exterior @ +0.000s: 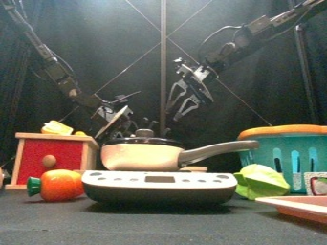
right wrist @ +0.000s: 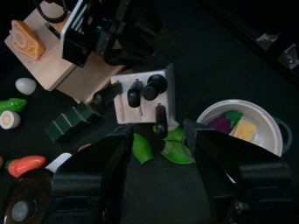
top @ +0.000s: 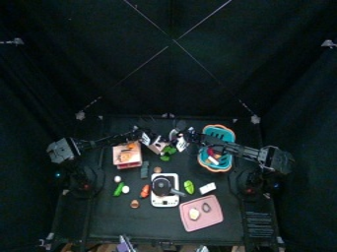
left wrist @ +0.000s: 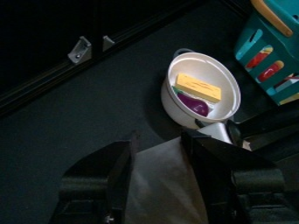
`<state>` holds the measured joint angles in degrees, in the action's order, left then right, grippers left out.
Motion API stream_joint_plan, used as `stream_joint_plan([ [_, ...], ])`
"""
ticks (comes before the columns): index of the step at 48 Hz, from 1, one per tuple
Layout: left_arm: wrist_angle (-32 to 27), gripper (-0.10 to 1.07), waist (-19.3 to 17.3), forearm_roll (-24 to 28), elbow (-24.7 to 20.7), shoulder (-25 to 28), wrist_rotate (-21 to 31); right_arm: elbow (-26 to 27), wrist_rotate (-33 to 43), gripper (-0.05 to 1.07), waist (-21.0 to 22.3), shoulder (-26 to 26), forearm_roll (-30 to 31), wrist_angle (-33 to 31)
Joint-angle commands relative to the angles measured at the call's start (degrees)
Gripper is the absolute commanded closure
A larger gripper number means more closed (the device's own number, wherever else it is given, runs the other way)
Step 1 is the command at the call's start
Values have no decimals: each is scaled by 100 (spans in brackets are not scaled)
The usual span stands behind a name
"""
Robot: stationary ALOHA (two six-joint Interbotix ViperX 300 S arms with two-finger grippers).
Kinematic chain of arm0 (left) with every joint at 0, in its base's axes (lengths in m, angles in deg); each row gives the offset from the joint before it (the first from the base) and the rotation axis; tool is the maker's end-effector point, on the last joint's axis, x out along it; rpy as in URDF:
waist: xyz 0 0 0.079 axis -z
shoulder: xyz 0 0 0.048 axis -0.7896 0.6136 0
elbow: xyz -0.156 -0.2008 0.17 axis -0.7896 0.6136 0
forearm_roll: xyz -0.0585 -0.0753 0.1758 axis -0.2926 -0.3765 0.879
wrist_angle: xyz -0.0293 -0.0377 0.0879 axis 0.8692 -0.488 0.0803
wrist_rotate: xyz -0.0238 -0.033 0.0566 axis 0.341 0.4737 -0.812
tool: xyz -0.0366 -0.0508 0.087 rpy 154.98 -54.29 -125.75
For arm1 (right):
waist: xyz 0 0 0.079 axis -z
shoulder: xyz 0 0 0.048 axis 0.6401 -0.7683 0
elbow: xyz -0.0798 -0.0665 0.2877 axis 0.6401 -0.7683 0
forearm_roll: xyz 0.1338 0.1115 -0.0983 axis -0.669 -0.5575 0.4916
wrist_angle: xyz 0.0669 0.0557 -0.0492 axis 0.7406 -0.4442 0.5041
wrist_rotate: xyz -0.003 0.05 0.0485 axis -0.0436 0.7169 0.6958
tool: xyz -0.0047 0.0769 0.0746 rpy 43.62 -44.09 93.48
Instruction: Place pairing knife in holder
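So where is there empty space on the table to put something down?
The left wrist view shows bare dark tabletop between the white bowl and the rail at the table's edge. It is crowded in the middle: the knife holder, the red box, the pan on the scale and the teal basket stand close together.

We note holder (right wrist: 146, 74): pale block, black handles standing in slots, toward table's back middle. Knife (right wrist: 140, 147): we make out green parts only, just beside holder, blade not discernible.
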<state>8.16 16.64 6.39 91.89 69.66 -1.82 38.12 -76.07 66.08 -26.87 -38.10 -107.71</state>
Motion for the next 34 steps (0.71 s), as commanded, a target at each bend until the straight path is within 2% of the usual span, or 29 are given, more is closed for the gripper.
stream_joint_plan([
  [1, 44, 15, 0, 0, -70, -62, -9, 44, 9, 18, 9, 114, -9, 53],
  [17, 123, 15, -26, 0, 149, -659, -35, -70, 18, 18, -18, 202, -9, 79],
  [26, 246, 15, 0, 18, 264, -703, -35, -35, 26, 18, -35, 211, -141, 141],
  [34, 281, 15, 0, 97, 448, -896, -44, -141, 18, 18, -202, 422, -343, 114],
])
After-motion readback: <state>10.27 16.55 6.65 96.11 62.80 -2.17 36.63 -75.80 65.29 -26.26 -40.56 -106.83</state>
